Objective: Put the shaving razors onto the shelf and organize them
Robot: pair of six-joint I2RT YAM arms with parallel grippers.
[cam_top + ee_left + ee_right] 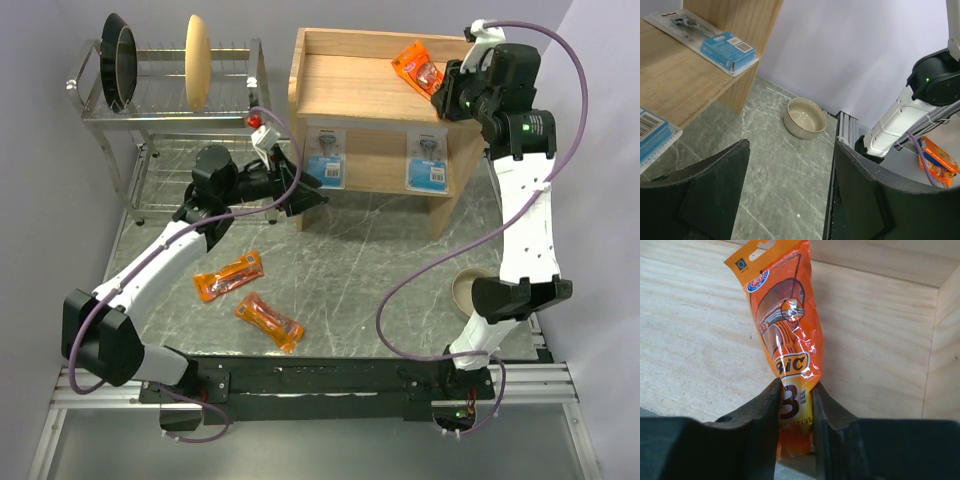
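Note:
The wooden shelf (pixel 350 95) stands at the back right. My right gripper (pixel 447 92) is over its top tier, shut on the lower end of an orange razor packet (pixel 418 68). In the right wrist view the packet (pixel 787 330) lies on the top board (pixel 700 340) between my fingers (pixel 765 410). Two blue-and-white razor cards (pixel 327 158) (pixel 428 163) lie on the lower tier. Two more orange packets (pixel 229 276) (pixel 270 320) lie on the table. My left gripper (pixel 305 185) is open and empty by the left card. In the left wrist view the cards (pixel 715 40) (pixel 652 135) show on the lower tier.
A chrome dish rack (pixel 160 100) with plates stands at the back left. A beige bowl (pixel 468 292) sits on the table beside the right arm and also shows in the left wrist view (pixel 805 117). The shelf's side panel (pixel 443 205) reaches the table.

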